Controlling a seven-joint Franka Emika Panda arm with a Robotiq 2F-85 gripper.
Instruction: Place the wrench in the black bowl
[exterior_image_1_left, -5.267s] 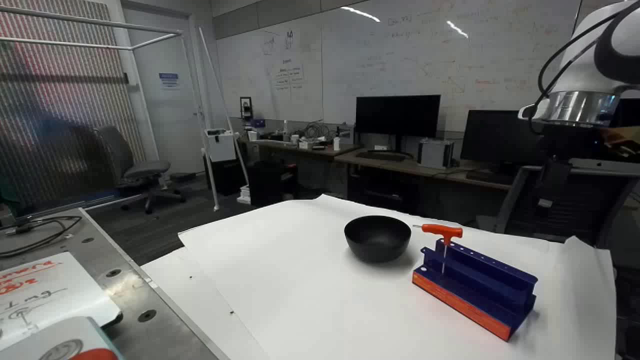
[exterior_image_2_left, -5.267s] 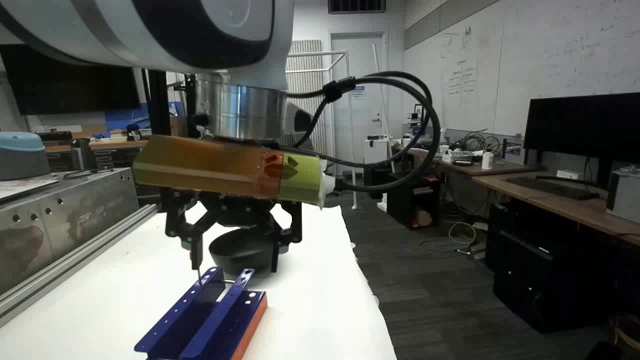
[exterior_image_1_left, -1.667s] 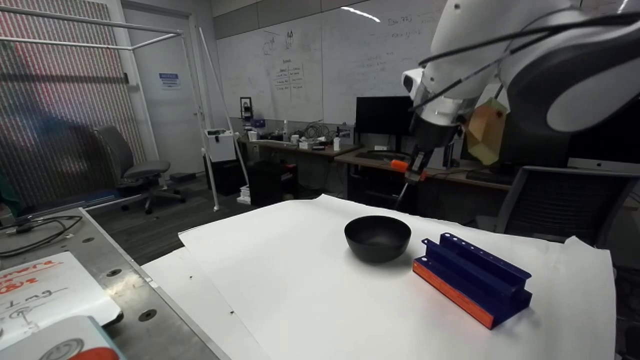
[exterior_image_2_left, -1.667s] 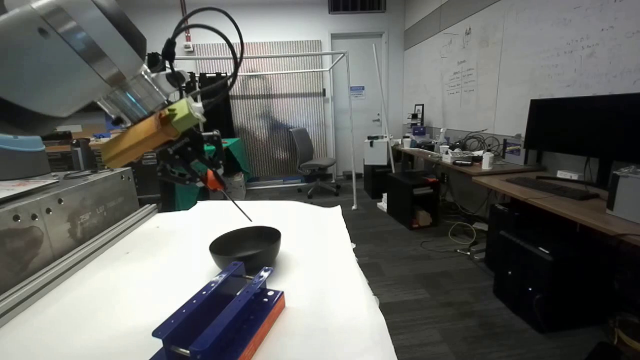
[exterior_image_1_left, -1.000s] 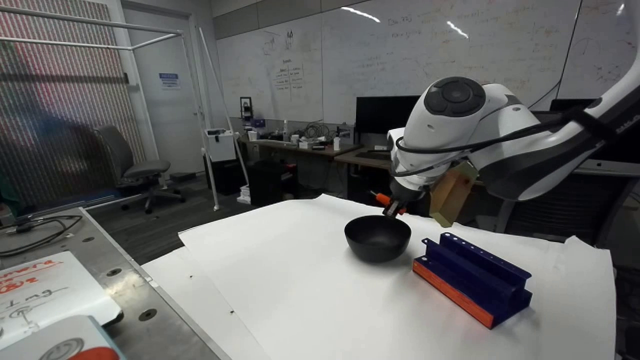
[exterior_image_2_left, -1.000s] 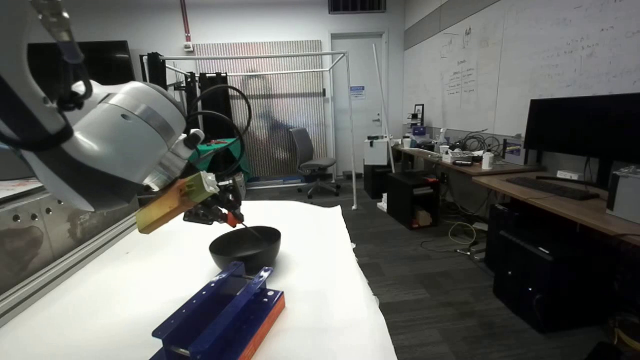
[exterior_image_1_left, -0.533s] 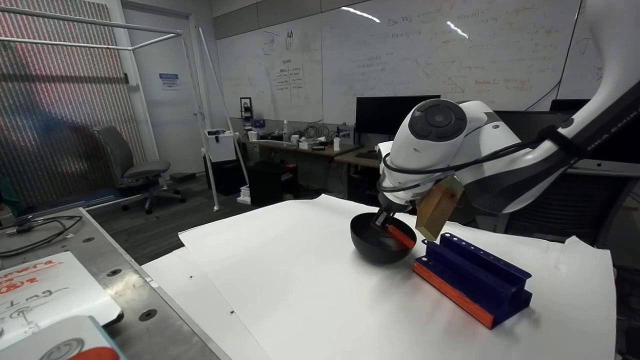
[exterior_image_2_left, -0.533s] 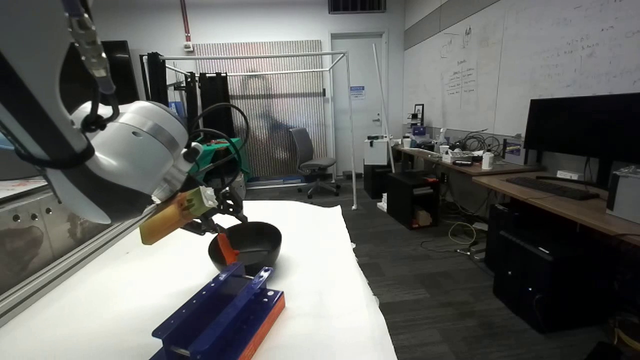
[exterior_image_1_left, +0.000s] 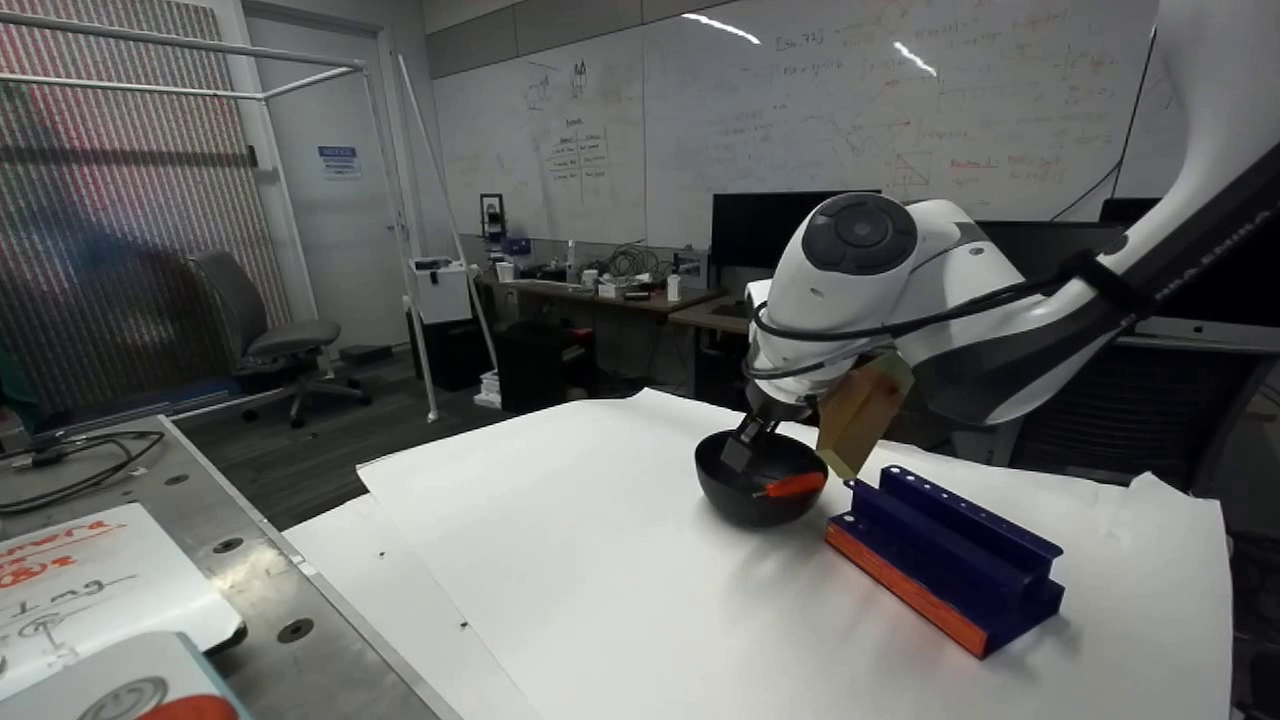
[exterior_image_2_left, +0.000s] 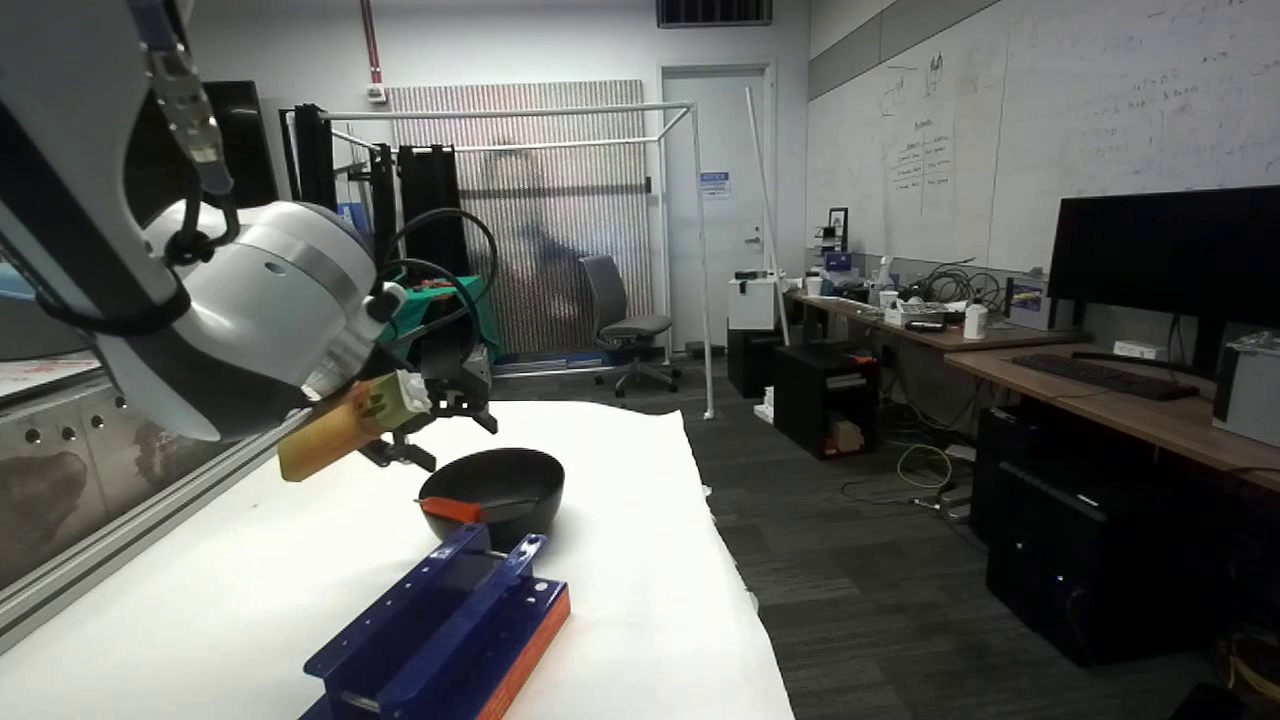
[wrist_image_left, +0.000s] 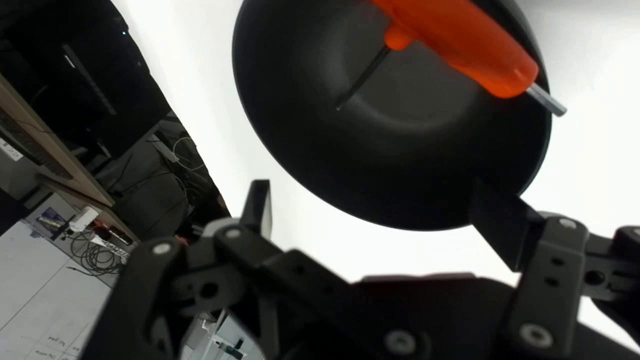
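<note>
white paper (exterior_image_1_left: 560, 580) is spreading out before a long whiteboard (exterior_image_1_left: 700, 130) in what seems to be a lab. your bowl (exterior_image_1_left: 742, 508), round and black, is resting on the paper, just beside the rack (exterior_image_1_left: 940, 560), which is blue. the wrench (exterior_image_1_left: 796, 486), orange-red, is lying in the bowl: its thick handle (wrist_image_left: 462, 40) is leaning close to the edge, its thin shaft (wrist_image_left: 367, 73) is reaching across the inside, and its short metal end (wrist_image_left: 547, 101) is poking out past the edge. your gripper (wrist_image_left: 371, 187) is hanging at the bowl's edge, jaws standing wide apart, holding nothing; in the wrist view one finger (wrist_image_left: 502, 225) is overlapping the bowl, and whether it is touching you cannot tell.

you seem to be at the release, the last step, with the task all but done. next you are probably wanting to back the gripper up and away, so that you are not snagging the bowl or rocking it. with that metal end overhanging, a knock could be shifting the wrench, so going gently seems wise.
</note>
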